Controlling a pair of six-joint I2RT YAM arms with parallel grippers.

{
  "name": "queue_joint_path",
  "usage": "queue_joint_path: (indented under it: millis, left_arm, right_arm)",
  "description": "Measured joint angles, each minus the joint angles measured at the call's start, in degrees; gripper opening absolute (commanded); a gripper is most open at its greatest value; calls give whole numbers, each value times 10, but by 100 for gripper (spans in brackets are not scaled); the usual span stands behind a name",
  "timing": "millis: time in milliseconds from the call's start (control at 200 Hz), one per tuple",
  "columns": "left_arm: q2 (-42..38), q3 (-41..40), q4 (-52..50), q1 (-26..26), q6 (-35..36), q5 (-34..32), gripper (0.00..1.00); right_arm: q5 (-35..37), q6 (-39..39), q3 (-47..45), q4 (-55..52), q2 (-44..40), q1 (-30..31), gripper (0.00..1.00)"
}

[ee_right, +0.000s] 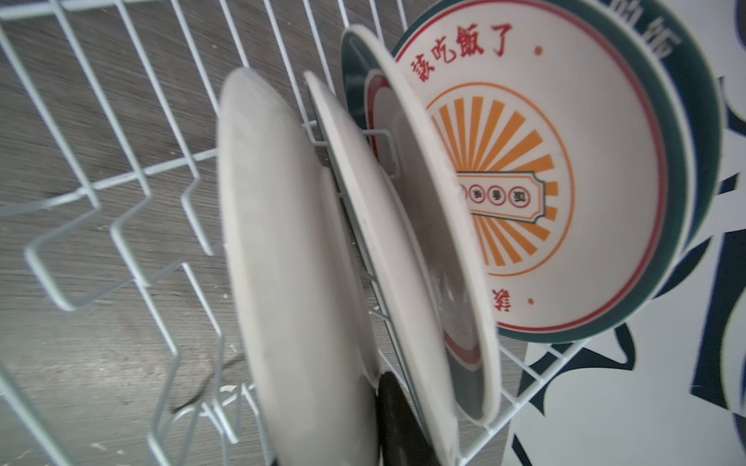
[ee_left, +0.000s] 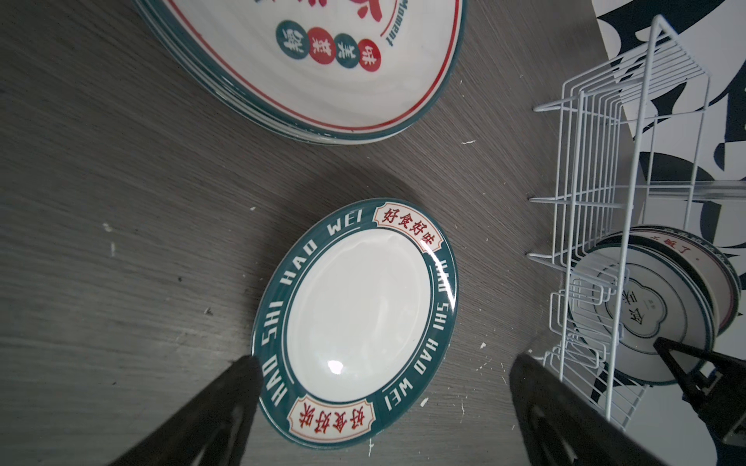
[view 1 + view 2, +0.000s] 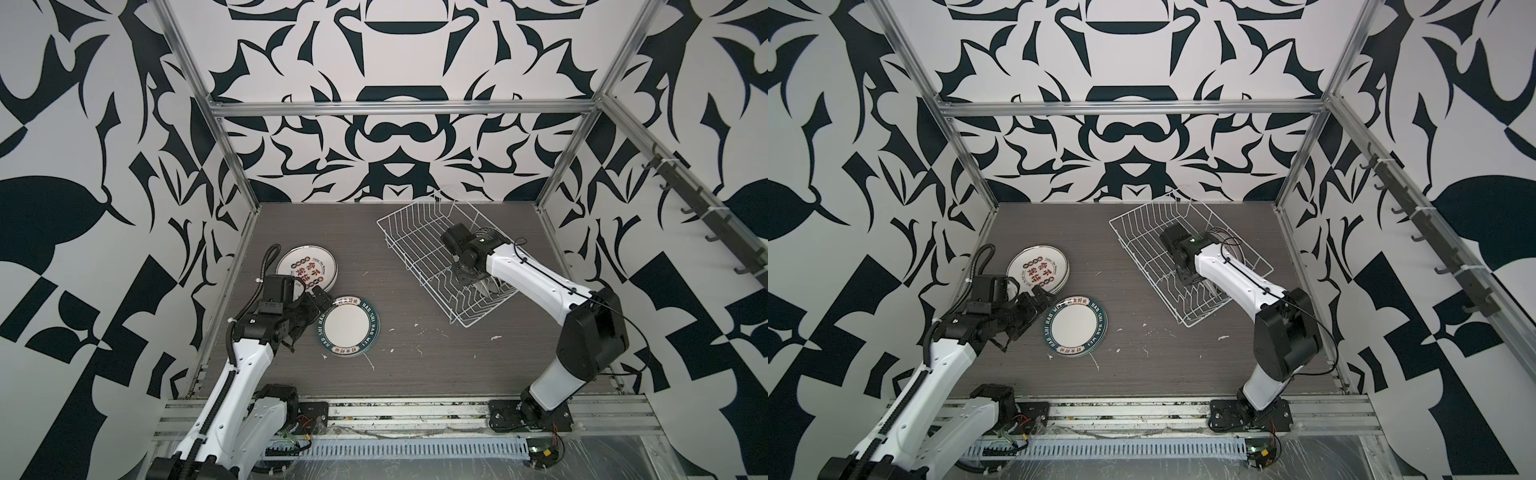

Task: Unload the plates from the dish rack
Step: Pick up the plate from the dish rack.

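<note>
**Right arm in the rack, going for the front plate**

The table is dark wood-grain and lies under everything. The dish rack is white wire, sits skewed on it, and is mostly empty.

The right arm reaches down into the rack. The left arm is parked well to the left of it.

Plates already out:
- A stack with red characters lies flat, well left of the rack.
- A green-rimmed plate lies flat, also left of the rack and a bit nearer to it.

Several plates stand on edge in the slots at the rack end nearest the right arm. A sunburst plate is at the back of that row. The front plate is plain white on the side that shows.

**Grippers**
- The right gripper is at the front plate. One dark finger sits in the gap behind it and the other finger is hidden, so I can't tell whether the grip is made.
- The left gripper is spread wide and holds nothing. It is over the edge of the green-rimmed plate.

White specks lie on the table just in front of the rack.

**Step:** picking the next plate. The task looks partly done, with plates left in the rack.

**Next move:** likely a firm pinch on the rim, then a straight lift out of the slot wires. It should not tip the plate behind or drag the light rack. After that, carry the plate left toward the unloaded ones.
</note>
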Motion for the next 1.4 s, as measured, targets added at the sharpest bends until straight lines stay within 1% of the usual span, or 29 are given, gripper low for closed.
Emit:
queue_joint_path:
  millis: [45, 135, 205, 335, 555, 745, 1080, 1400]
  left_arm:
    - [0, 0, 0, 0, -2, -1, 99]
    - [-3, 0, 1, 0, -6, -4, 99]
    - [-8, 0, 1, 0, -9, -6, 99]
    - [-17, 0, 5, 0, -16, -10, 99]
    - [-17, 0, 14, 0, -25, -12, 99]
    - [-13, 0, 25, 0, -28, -11, 99]
    - [-7, 0, 38, 0, -31, -11, 99]
    - [-5, 0, 40, 0, -28, -31, 99]
  right_arm:
    - [5, -2, -3, 2, 0, 0, 20]
    - [18, -7, -7, 3, 0, 0, 18]
    - [27, -10, -10, 3, -1, 0, 13]
    - [50, -27, -17, 3, -2, -2, 10]
    - [50, -40, -25, 9, -16, 1, 0]
    - [53, -49, -25, 5, -36, 15, 0]
    - [68, -40, -24, -8, -57, 32, 0]
    - [96, -32, 10, -43, -72, 56, 0]
